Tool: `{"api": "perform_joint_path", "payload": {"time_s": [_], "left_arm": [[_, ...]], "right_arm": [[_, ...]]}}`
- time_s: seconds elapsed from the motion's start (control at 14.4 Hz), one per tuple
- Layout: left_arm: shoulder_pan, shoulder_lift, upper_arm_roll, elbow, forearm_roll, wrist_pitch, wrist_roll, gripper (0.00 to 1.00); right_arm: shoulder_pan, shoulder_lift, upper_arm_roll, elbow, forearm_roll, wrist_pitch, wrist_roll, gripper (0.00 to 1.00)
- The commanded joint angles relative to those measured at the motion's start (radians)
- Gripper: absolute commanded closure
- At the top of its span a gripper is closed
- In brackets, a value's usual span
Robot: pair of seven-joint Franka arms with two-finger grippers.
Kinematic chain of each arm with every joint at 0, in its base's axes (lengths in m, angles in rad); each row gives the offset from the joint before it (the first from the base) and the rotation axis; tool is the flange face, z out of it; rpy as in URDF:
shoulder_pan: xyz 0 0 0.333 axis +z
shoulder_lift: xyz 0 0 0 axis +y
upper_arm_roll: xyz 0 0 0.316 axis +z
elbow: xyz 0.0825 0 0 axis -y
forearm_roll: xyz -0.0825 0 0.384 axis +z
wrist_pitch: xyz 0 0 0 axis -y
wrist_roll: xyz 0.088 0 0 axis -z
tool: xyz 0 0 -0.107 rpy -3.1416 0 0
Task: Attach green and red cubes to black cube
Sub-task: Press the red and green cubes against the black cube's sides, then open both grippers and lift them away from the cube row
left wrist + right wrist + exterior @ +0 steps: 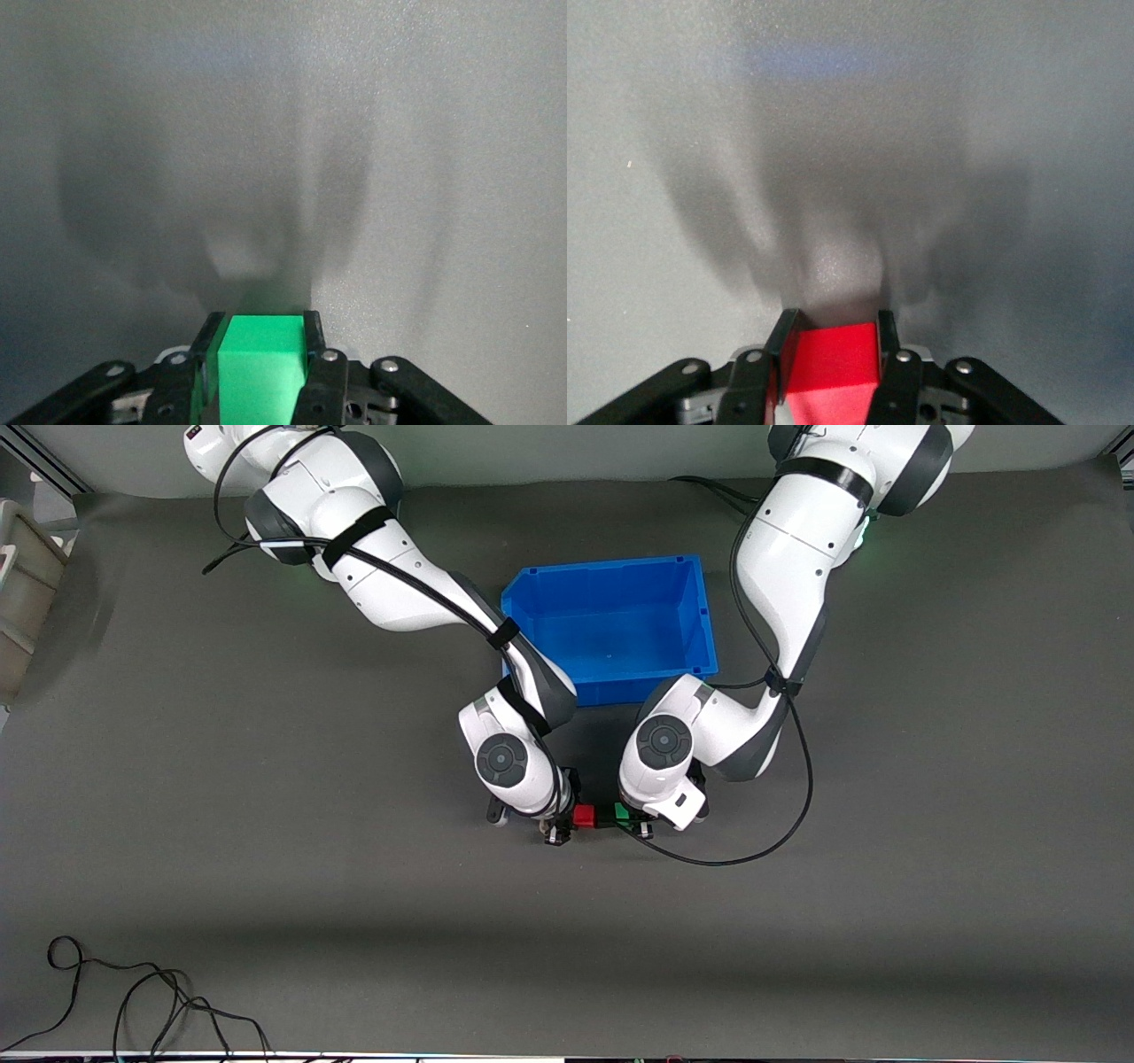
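In the front view the red cube, a dark black cube and the green cube stand in one tight row on the grey mat, nearer to the camera than the blue bin. Whether they touch I cannot tell. My right gripper is shut on the red cube, its fingers pressed on both sides. My left gripper is shut on the green cube, its fingers flush against it. The black cube does not show in either wrist view.
An empty blue bin sits between the two arms, farther from the camera than the cubes. A beige container stands at the right arm's end of the table. A loose black cable lies near the front edge.
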Motion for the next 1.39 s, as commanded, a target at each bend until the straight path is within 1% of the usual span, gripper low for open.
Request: {"api": "perform_joint_path", "payload": {"time_s": [0.0, 0.07, 0.21, 0.42, 0.48, 0.62, 0.69, 0.83, 0.9, 1.04, 1.11, 1.25, 1.32], "left_arm": [[-0.019, 0.000, 0.013, 0.020, 0.008, 0.000, -0.018, 0.29], [-0.019, -0.001, 0.014, 0.020, 0.009, 0.000, -0.015, 0.00], [-0.017, -0.006, 0.014, 0.021, 0.012, -0.002, -0.006, 0.00], [-0.005, -0.016, 0.016, 0.056, 0.018, -0.022, 0.003, 0.00], [0.004, -0.039, 0.020, 0.056, 0.026, -0.034, 0.027, 0.00], [0.062, -0.076, 0.014, 0.058, 0.028, -0.078, 0.136, 0.00], [0.072, -0.097, 0.014, 0.056, 0.028, -0.117, 0.219, 0.00], [0.076, -0.151, 0.016, 0.046, 0.026, -0.222, 0.383, 0.00], [0.089, -0.182, 0.017, 0.040, 0.026, -0.268, 0.458, 0.00], [0.133, -0.254, 0.016, 0.029, 0.017, -0.338, 0.602, 0.00], [0.156, -0.288, 0.016, 0.015, 0.014, -0.364, 0.680, 0.00], [0.188, -0.357, 0.017, -0.025, 0.012, -0.399, 0.857, 0.00], [0.223, -0.389, 0.017, -0.037, 0.014, -0.434, 0.912, 0.00]], "right_arm": [[0.011, 0.011, -0.007, 0.031, -0.017, 0.008, 0.019, 0.76], [0.011, 0.010, -0.007, 0.031, -0.019, 0.008, 0.002, 0.60], [0.011, 0.004, -0.007, 0.031, -0.020, 0.008, -0.052, 0.00], [0.003, -0.028, -0.007, 0.029, -0.019, 0.000, -0.075, 0.00], [0.001, -0.047, -0.007, 0.024, -0.019, -0.006, -0.081, 0.00], [-0.003, -0.077, -0.013, 0.027, -0.017, -0.080, -0.104, 0.00], [-0.014, -0.097, -0.011, 0.027, -0.014, -0.122, -0.142, 0.00], [-0.040, -0.165, -0.010, 0.026, -0.005, -0.235, -0.252, 0.00], [-0.061, -0.208, -0.010, 0.026, -0.002, -0.318, -0.307, 0.00], [-0.100, -0.309, -0.010, 0.021, 0.015, -0.477, -0.450, 0.00], [-0.110, -0.361, -0.017, 0.015, 0.021, -0.540, -0.522, 0.00], [-0.167, -0.461, -0.017, -0.015, 0.023, -0.669, -0.633, 0.00], [-0.190, -0.510, -0.019, -0.029, 0.023, -0.731, -0.695, 0.00]]}}
